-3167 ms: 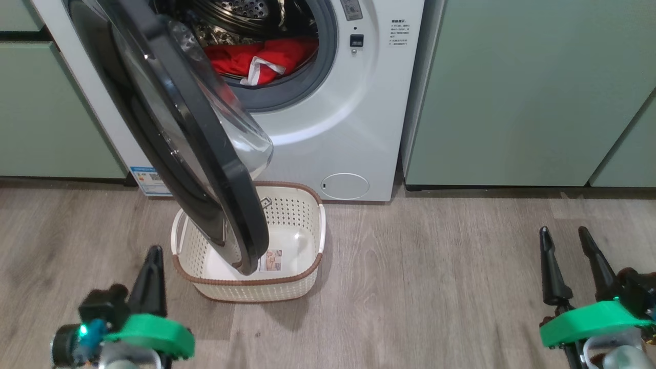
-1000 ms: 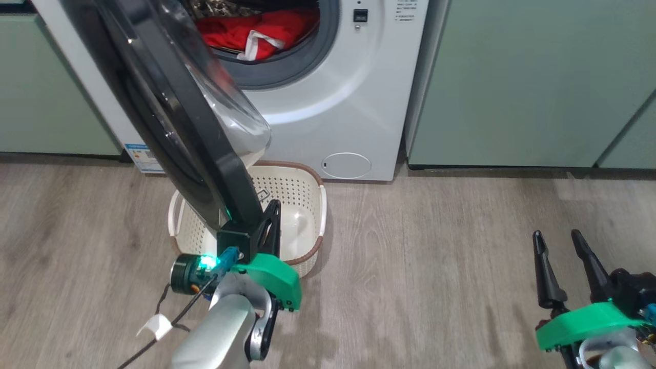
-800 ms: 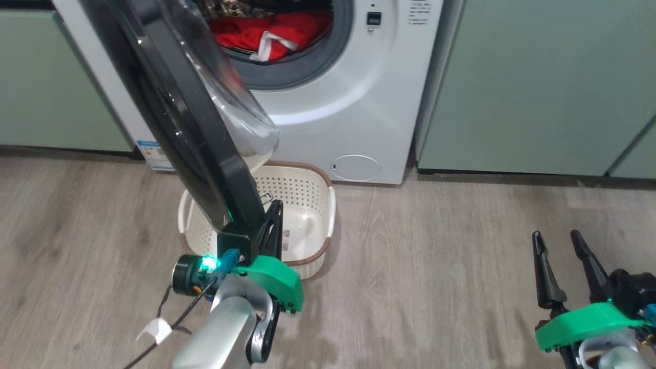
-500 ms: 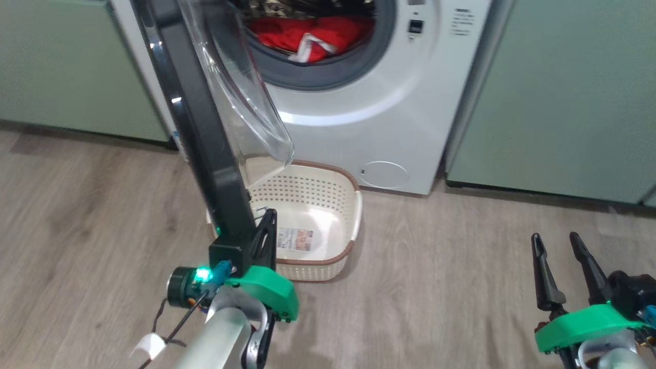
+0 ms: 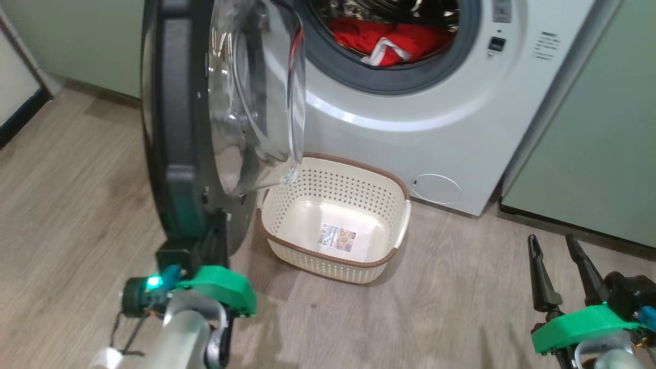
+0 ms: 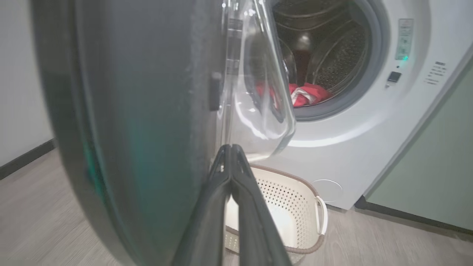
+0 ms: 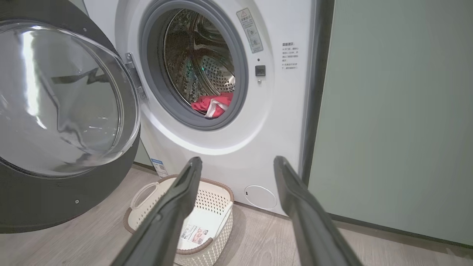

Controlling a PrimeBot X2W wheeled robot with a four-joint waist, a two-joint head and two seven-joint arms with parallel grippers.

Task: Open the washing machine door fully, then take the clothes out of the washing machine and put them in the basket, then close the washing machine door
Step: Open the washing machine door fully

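Two pincers: left pincer [image 6: 231, 147], fingers together, shoves the door [image 6: 147, 111] outward (to clear the basket [image 5: 348, 190]); right pincer [image 5: 551, 240] idles, spread.

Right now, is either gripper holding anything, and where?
Nothing held: the left gripper, shut, presses the lower inner rim of the washing machine door; right gripper open, empty.

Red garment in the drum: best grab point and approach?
I'd pinch the raised white-trimmed fold of the garment just behind the grey rim, entering straight through the opening from the front-right; the door blocks the left.
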